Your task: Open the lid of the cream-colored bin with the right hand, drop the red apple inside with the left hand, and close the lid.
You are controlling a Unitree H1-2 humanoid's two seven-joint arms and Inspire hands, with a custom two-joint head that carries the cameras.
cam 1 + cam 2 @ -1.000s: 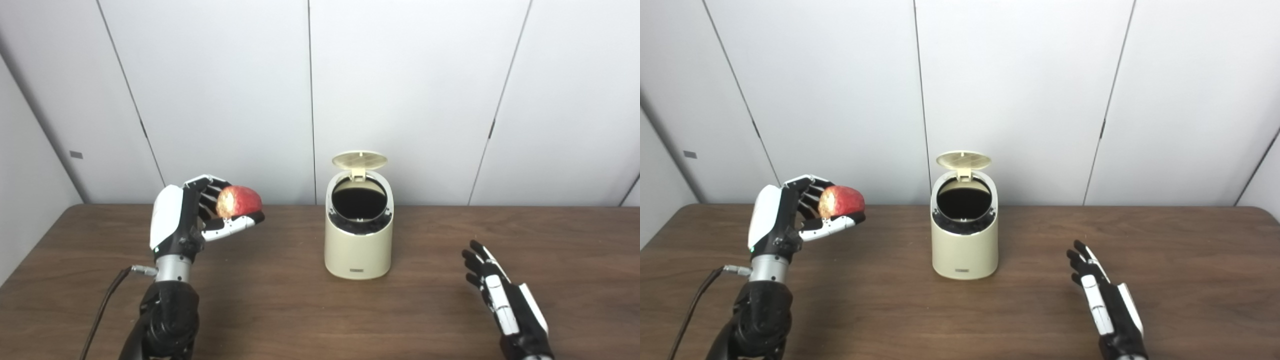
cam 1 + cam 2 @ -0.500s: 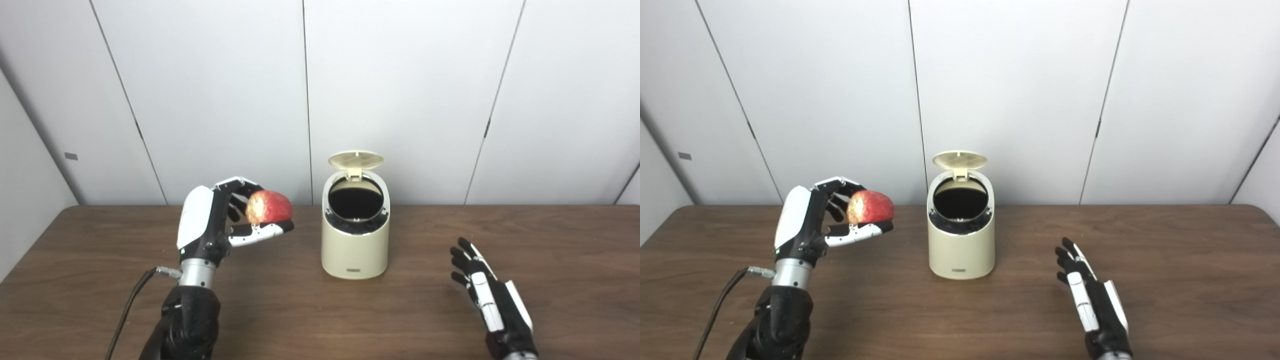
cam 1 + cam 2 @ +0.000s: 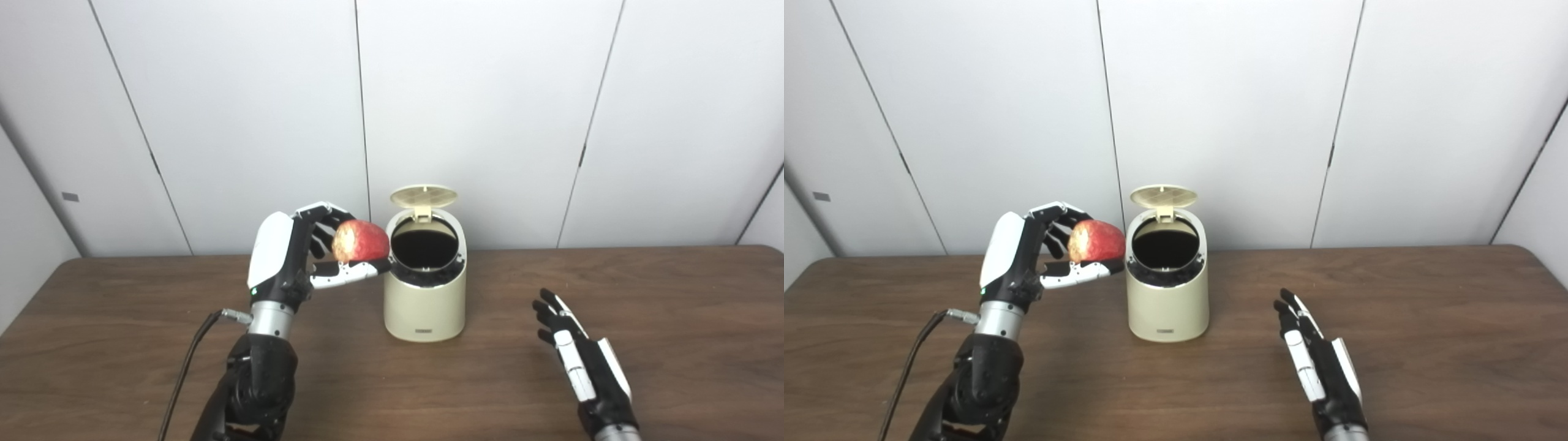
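The bin (image 3: 424,303) stands on the table (image 3: 674,294), its lid (image 3: 423,196) up behind the opening; the apple (image 3: 361,241) is just left of the rim, the right hand (image 3: 579,361) lies well to the right

Soft, even light is falling from overhead, washing the white wall panels (image 3: 478,110) pale grey and leaving them a little flat. The brown bench (image 3: 674,306) is catching a mild sheen along its far edge, without harsh glare. Shadows are staying faint and diffuse: a weak one is pooling at the base of the bin (image 3: 424,306), and the bin's open mouth is reading as solid black. The left hand (image 3: 288,257) is showing bright white on its shell, close to blown out. The apple (image 3: 360,241) is looking slightly soft and grainy. Both views are appearing mildly noisy, and the wall seams are leaning outward toward the picture edges
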